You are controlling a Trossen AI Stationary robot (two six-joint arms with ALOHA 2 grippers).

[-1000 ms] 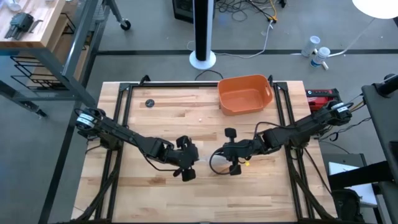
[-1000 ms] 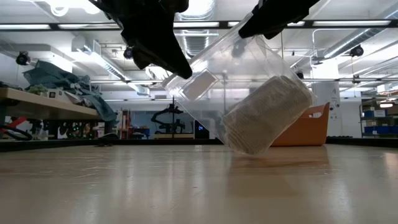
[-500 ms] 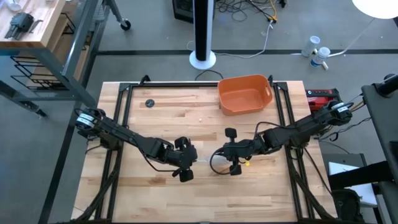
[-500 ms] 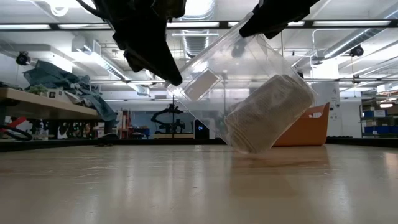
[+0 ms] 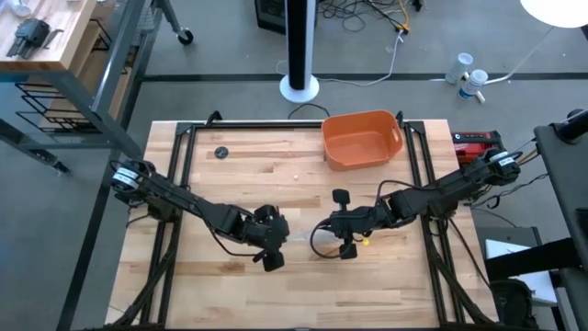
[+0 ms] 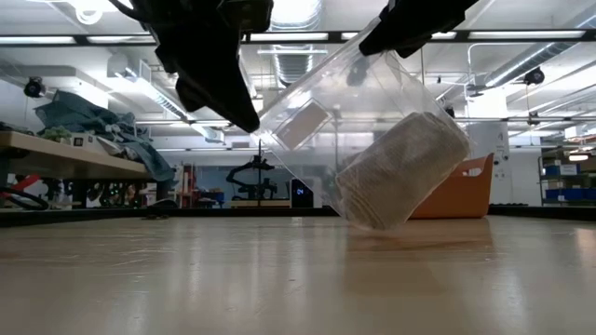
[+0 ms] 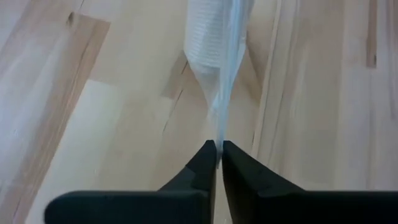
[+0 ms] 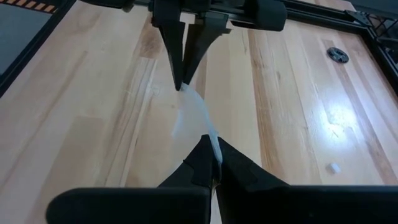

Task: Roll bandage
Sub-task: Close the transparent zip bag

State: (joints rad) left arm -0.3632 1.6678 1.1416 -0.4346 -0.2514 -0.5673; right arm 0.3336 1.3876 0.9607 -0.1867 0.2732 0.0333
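- We see the bandage, still a rolled wad, hanging tilted inside a clear plastic wrapper, its low end just above the counter.
- Our left gripper has its fingers pinched shut on one wrapper edge; the right gripper pinches the opposite edge, stretching the film between them above the counter's middle.
- We judge the gauze light, soft and compressible (it should sag, not slide), while the film looks slick and thin.
- Once the wrapper is off, we would take the cloth by its loose end.
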